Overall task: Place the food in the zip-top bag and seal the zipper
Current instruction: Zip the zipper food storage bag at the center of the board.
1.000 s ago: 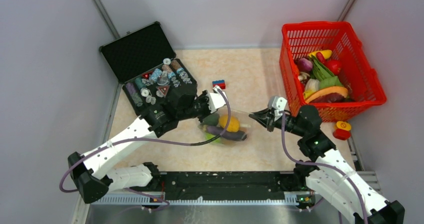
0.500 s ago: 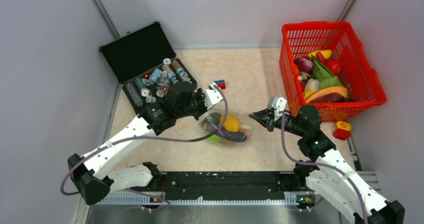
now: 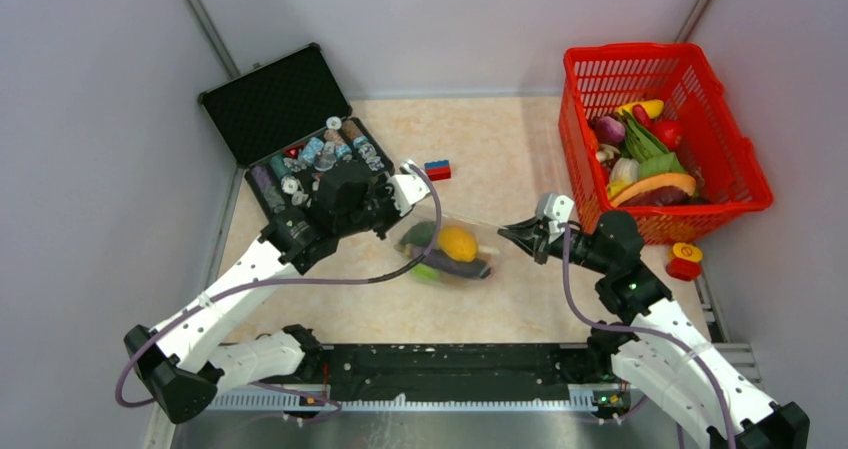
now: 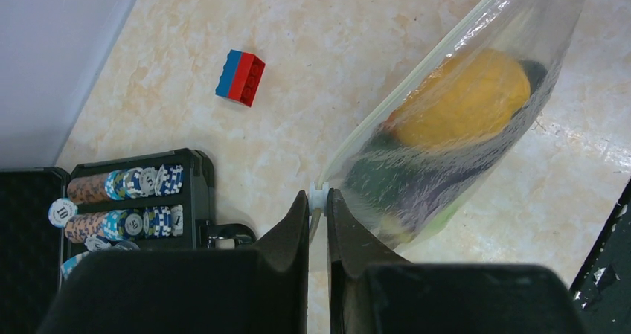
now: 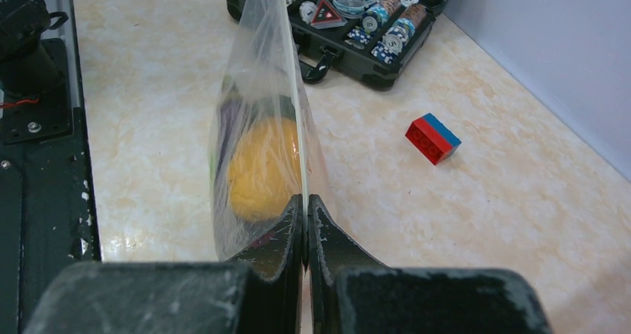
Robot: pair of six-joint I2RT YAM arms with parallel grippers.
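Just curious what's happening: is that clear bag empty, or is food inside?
Food is inside: an orange piece and a dark one show through the bag, pinched by the left claw and right claw.

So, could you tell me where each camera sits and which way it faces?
Top external: above, behind the bases, looking down at the table; left arm and right arm show.
Left wrist: on the left gripper, looking past its fingers at the zip-top bag.
Right wrist: on the right gripper, looking past its fingers along the bag towards the case.
Shared: both wrist views show bag, brick, case.
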